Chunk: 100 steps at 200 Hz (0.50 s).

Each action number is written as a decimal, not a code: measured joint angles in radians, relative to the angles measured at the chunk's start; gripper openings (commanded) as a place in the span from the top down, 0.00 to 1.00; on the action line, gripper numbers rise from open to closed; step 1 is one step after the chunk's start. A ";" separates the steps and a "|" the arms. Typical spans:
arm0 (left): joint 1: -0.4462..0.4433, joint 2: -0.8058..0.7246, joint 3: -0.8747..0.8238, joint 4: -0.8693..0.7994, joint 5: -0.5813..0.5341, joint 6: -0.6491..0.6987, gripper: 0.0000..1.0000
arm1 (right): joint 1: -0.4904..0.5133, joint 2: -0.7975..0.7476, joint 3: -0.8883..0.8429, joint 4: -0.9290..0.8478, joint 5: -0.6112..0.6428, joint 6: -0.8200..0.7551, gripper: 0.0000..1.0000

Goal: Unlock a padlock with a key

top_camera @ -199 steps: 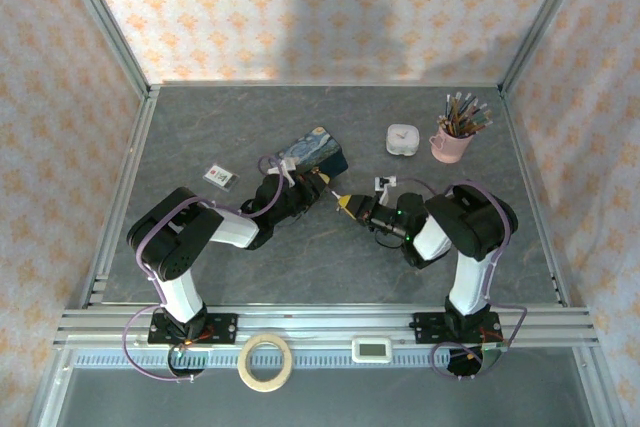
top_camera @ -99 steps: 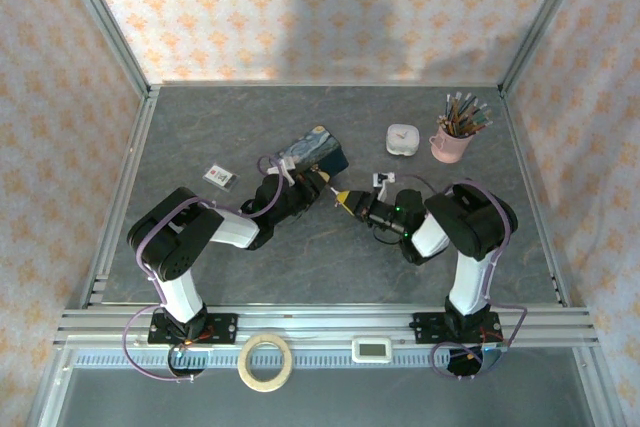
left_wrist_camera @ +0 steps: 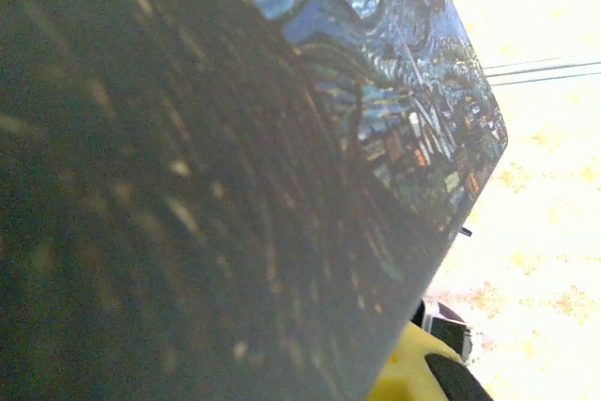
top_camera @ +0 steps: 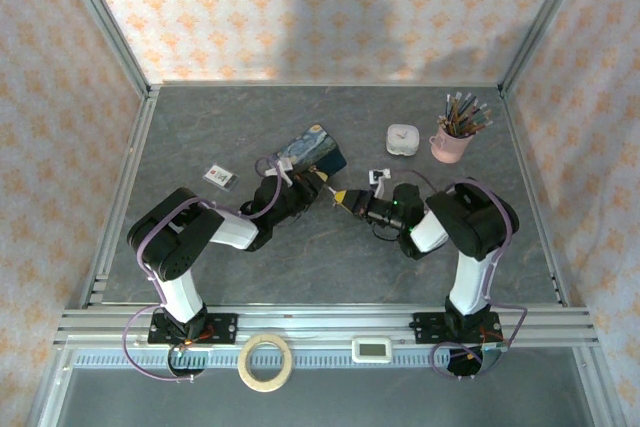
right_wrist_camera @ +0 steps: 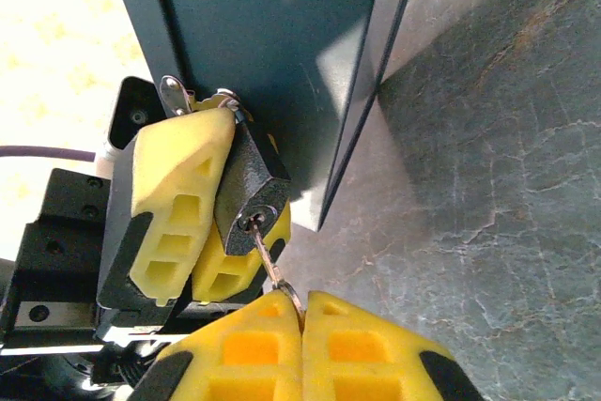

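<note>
Done so far: the key is seen entered into the keyhole of the padlock, mid-table, close by the near-right corner of the blue tin
Left to do: turn of the key + shackle release; judged approx. halfway; whether the shackle has popped cannot be told
Left gripper: clamped on the padlock body, pads pressed on both flanks
Right gripper: pads closed w/ no gap seen, the key's ring pinched betw. them
Padlock: small dark body, pebbled matt finish, rounded corners; thin shiny shackle at the far end
Key: thin pale metal blade, wire ring at the bow
Pads: yellow, foam-like, wedge-shaped, w/ rectangular cut-outs
Tin: flat-sided, glossy, swirls painted in blue & yellow; one plain dark side
Table: grey, stone-veined, matt
</note>
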 measured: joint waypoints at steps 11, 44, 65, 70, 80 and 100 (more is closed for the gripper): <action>0.000 0.000 0.000 0.000 -0.003 0.001 1.00 | 0.000 -0.019 0.008 -0.041 0.001 -0.024 1.00; 0.006 -0.010 0.000 -0.008 -0.003 0.012 1.00 | 0.000 -0.060 0.035 -0.145 0.004 -0.053 1.00; 0.006 -0.019 -0.005 -0.009 -0.005 0.016 1.00 | 0.000 -0.064 0.042 -0.155 -0.004 -0.016 1.00; 0.008 -0.019 -0.005 -0.007 -0.005 0.015 1.00 | 0.000 -0.064 0.043 -0.152 -0.007 0.002 1.00; 0.009 -0.019 -0.008 0.000 -0.005 0.015 1.00 | 0.000 -0.056 0.043 -0.130 -0.013 0.048 1.00; 0.011 -0.019 -0.016 0.019 -0.008 0.015 1.00 | -0.001 -0.018 0.042 -0.054 -0.027 0.161 1.00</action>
